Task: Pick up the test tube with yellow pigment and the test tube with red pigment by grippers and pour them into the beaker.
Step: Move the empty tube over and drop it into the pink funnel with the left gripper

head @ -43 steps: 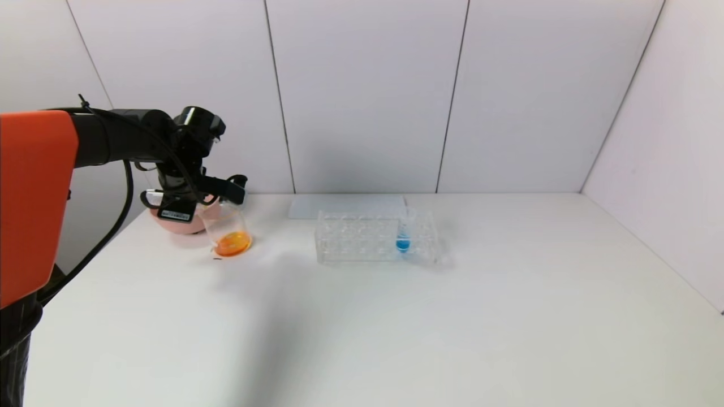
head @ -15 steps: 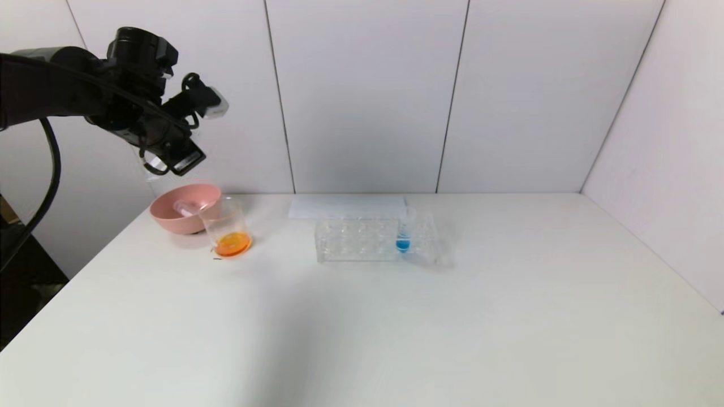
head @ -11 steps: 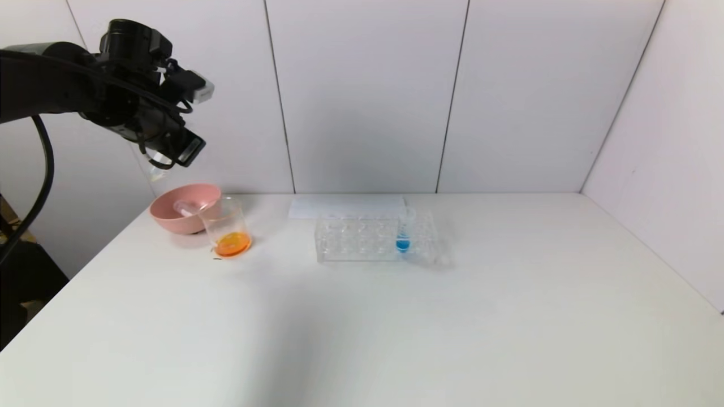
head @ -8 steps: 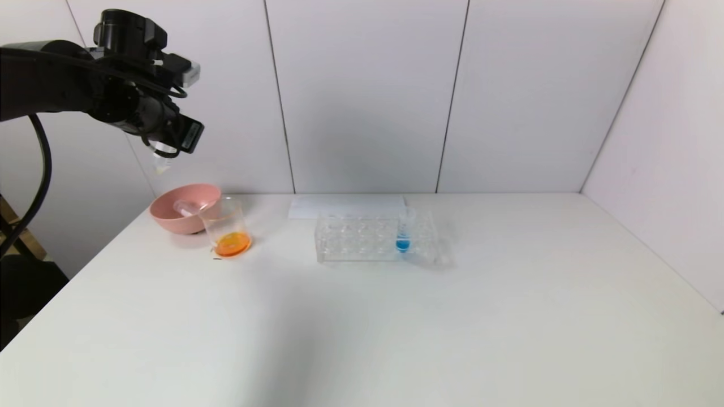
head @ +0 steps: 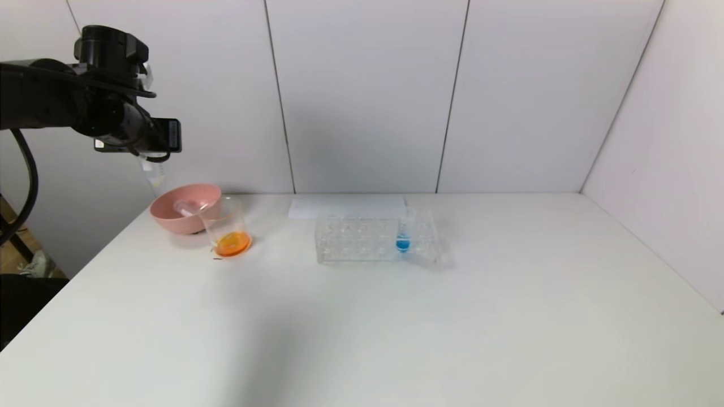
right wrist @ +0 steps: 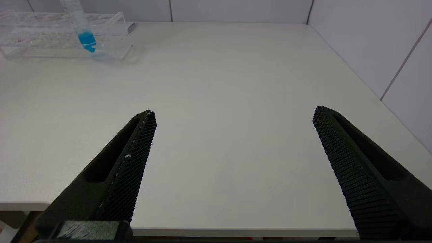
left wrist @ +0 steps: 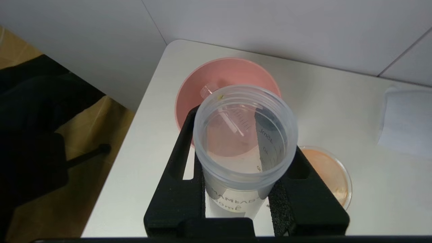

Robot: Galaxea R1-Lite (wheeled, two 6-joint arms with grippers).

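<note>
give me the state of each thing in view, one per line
left gripper: shut on an emptied test tube, raised above the pink bowl
right gripper: open, empty
beaker: upright, orange liquid inside
pink bowl: holds another empty tube
tube rack: holds one blue-liquid tube, upright

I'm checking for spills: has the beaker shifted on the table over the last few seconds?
No. The beaker stands just in front of the pink bowl as before, orange liquid inside. Only the left tool rose, holding an empty tube.
</note>
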